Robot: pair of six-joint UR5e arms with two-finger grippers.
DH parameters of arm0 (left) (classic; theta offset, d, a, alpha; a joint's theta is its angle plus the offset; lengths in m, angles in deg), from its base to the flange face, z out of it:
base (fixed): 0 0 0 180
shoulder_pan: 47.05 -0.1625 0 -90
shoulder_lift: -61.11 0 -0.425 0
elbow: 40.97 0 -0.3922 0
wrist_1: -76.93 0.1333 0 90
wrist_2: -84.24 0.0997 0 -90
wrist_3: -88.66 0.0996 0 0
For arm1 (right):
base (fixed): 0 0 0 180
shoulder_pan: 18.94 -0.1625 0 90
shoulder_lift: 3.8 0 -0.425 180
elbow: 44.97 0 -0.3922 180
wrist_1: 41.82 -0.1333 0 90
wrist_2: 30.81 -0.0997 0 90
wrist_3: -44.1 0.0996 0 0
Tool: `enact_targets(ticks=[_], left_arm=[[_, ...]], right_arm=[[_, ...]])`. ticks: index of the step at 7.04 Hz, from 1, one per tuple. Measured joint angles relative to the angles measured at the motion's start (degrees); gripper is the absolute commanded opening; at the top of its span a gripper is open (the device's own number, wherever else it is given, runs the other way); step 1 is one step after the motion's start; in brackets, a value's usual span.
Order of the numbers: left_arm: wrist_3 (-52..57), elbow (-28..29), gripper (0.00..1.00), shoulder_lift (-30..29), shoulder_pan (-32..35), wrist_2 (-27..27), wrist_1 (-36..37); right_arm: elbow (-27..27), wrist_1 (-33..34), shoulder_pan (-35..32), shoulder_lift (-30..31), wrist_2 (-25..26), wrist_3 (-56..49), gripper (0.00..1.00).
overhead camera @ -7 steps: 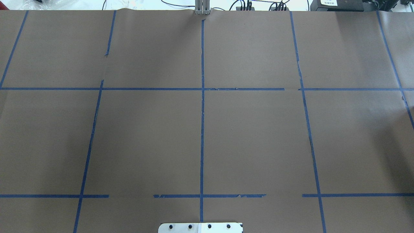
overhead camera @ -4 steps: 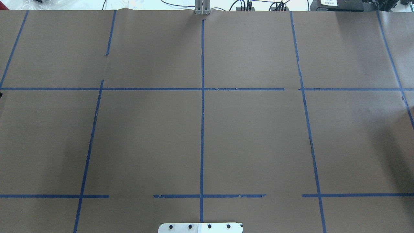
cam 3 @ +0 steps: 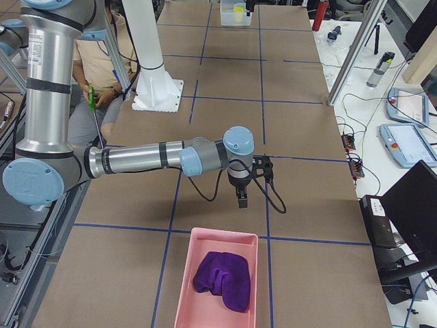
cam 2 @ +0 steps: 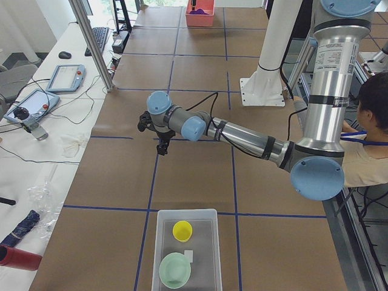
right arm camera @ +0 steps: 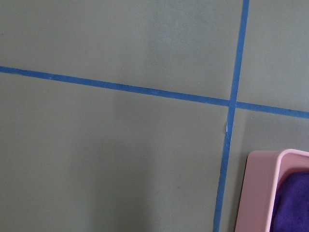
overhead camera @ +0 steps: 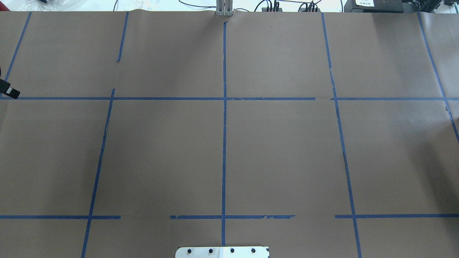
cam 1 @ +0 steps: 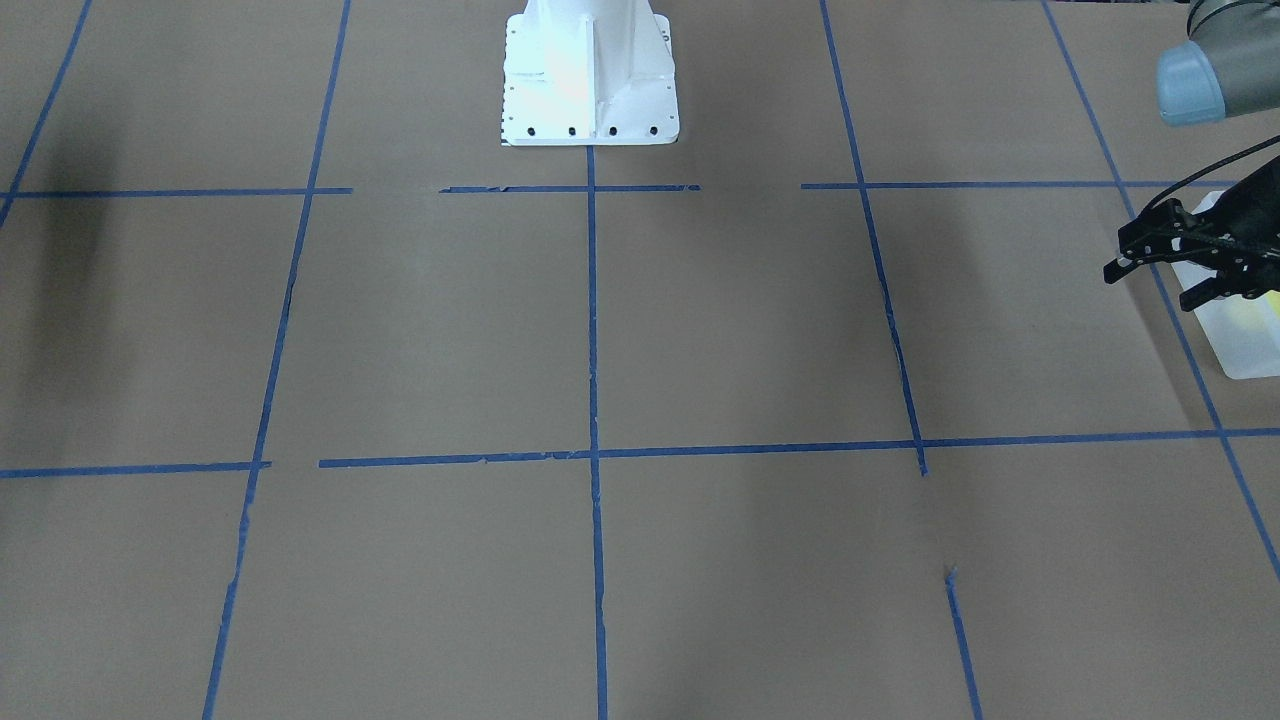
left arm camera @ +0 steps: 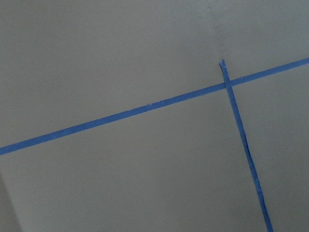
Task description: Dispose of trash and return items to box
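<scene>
The translucent white box (cam 2: pixel 159 242) stands at the table's left end and holds the yellow cup (cam 2: pixel 182 230) and the mint-green bowl (cam 2: pixel 174 270). The box also shows at the front-facing view's right edge (cam 1: pixel 1245 345) and far off in the right side view (cam 3: pixel 227 12). My left gripper (cam 1: pixel 1150 285) hangs open and empty over bare paper beside the box, toward the table's middle. It also shows in the left side view (cam 2: pixel 153 138), and its tip shows in the overhead view (overhead camera: pixel 10 90). My right gripper (cam 3: pixel 242 199) points down near a pink bin; it is open.
A pink bin (cam 3: pixel 205 239) with a purple cloth (cam 3: pixel 220 279) stands at the table's right end, and its corner shows in the right wrist view (right arm camera: pixel 263 193). The white robot base (cam 1: pixel 590 70) stands mid-table at the robot's edge. A seated person (cam 2: pixel 370 133) is beside the base.
The tip of my left gripper has come into the overhead view at its left edge and has moved farther from the robot. Nothing else on the table has changed.
</scene>
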Motion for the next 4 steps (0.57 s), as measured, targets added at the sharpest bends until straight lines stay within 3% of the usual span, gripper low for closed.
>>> enact_targets(ticks=[2,4], left_arm=[[0.1,-1.1,1.0,0.5,0.7,0.3,0.0],[0.3,-0.7,1.0,1.1,5.7,0.6,0.1]], right_arm=[[-1.0,-1.6,0.9,0.2,0.6,0.2,1.0],[-4.0,-5.5,1.2,-0.1,0.7,0.2,1.0]])
